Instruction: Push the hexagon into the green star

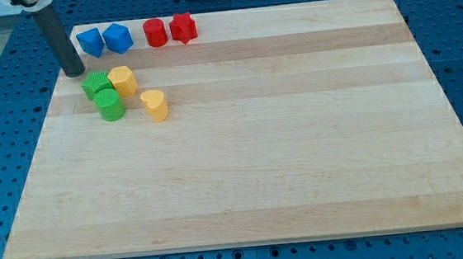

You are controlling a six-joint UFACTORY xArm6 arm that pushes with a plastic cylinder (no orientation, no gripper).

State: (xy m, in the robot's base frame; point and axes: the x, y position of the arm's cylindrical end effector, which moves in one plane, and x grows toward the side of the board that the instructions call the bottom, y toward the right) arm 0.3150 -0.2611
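Wooden board (282, 142) on blue pegboard, my tip (75, 72) a bare rod holding nothing, just up-left of green star (94, 84), yellow hexagon (122, 79) touching star's right side, green cylinder (110, 105) below, yellow heart (155, 105) nearby, two blue and two red blocks along top edge.

Blue blocks (104, 40), red blocks (169, 30), green cylinder (110, 104), yellow heart (155, 105).

Bright, even overhead light; soft short shadows beneath blocks on the counter (299, 141); edges sharp, perhaps slightly soft at the view's top.
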